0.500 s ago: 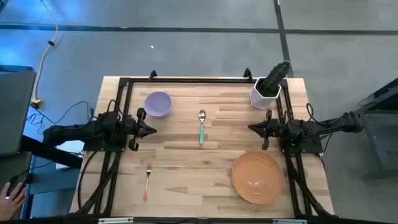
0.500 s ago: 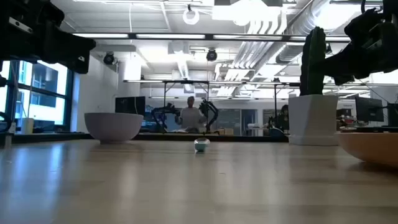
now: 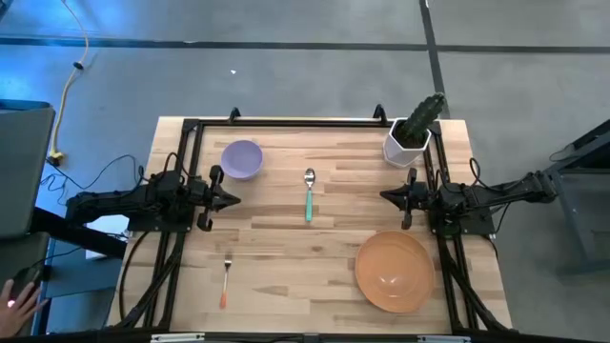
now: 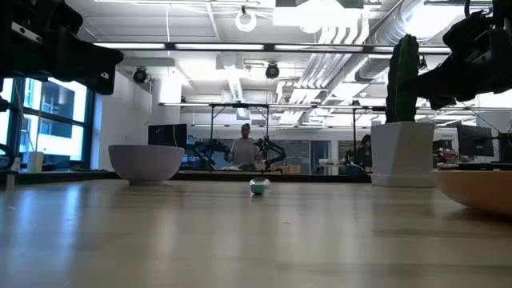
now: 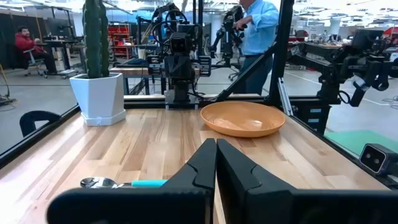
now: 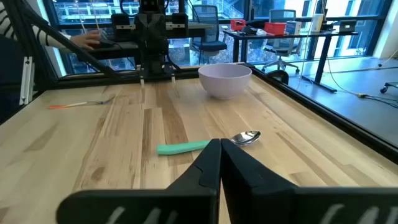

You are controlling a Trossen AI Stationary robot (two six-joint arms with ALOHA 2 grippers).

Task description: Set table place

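Table [image 3: 286, 238]: plate [image 3: 393, 272], bowl [image 3: 242, 159], spoon [image 3: 309, 193], fork [image 3: 225, 282] lie scattered, well apart, evidently unset. Left gripper [image 3: 232, 199], right gripper [image 3: 386, 196] wait at opposite edges, fingers clenched, holding nothing.

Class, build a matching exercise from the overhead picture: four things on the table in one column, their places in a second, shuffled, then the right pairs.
Things:
1. lavender bowl
2. orange plate
3. fork
4. spoon

Places:
A. mid-table, between the two grippers
B. near edge, left arm's side
C. far side, beside the left gripper
D. near side, below the right gripper

Pairs: 1-C, 2-D, 3-B, 4-A
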